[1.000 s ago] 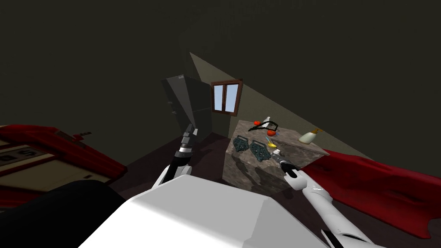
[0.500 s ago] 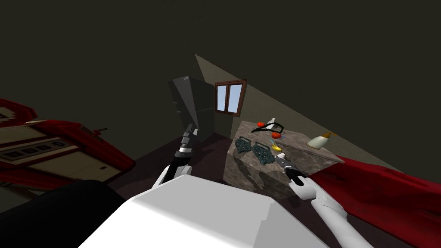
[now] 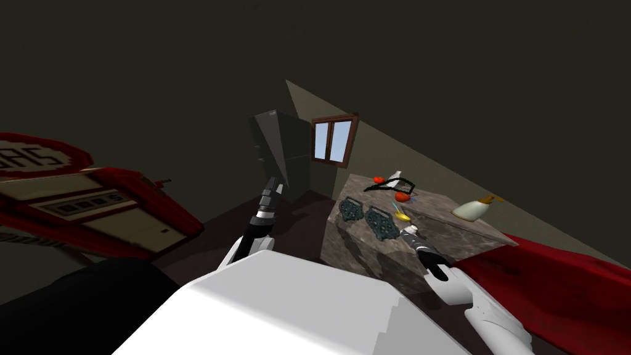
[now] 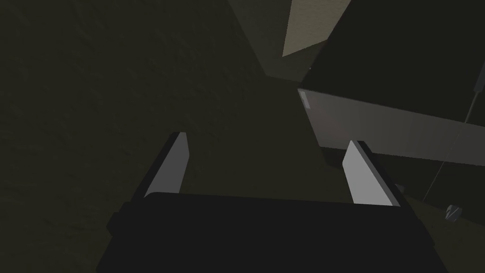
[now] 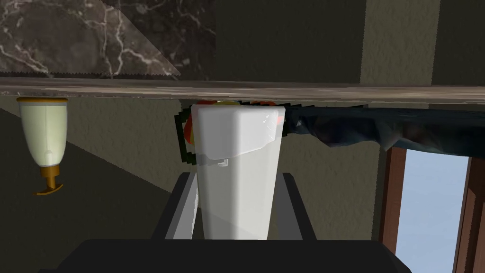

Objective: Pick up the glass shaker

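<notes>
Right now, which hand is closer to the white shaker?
Right. The right hand grips the white shaker at the marble counter; the left hand hangs open, away by the dark fridge.

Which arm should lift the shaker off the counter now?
Right. The right gripper is shut on the white shaker on the marble counter, a finger on each side. The left gripper is open, aimed at the dark fridge instead.

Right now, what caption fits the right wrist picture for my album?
Right claw shut on a whitish shaker at the marble counter, soap dispenser nearby.
</notes>
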Available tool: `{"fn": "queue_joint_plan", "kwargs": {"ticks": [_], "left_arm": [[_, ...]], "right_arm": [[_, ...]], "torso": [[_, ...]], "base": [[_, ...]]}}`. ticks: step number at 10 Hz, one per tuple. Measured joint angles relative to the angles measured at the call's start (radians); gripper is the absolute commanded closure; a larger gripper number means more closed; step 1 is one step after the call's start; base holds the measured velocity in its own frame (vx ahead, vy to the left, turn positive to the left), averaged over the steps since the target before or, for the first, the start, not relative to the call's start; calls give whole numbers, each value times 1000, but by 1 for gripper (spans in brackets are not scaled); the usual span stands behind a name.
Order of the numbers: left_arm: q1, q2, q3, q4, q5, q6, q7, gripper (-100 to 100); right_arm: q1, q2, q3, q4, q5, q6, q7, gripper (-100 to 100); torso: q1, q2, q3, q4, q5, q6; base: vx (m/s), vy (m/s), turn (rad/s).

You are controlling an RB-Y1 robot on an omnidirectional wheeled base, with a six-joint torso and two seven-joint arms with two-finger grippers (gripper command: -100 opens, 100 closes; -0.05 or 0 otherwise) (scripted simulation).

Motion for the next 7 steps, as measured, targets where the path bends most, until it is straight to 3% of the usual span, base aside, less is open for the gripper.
{"fn": "queue_joint_plan", "kwargs": {"ticks": [6, 7], "left_arm": [[0, 0, 0, 0, 0, 0, 0, 0], [0, 0, 0, 0, 0, 0, 0, 0]], "right_arm": [[172, 9, -84, -168, 47, 53, -56, 100], [175, 8, -85, -172, 47, 55, -58, 0]], "torso": [[1, 0, 0, 0, 1, 0], [1, 0, 0, 0, 1, 0]], "base": [[3, -10, 81], [0, 0, 0]]}}
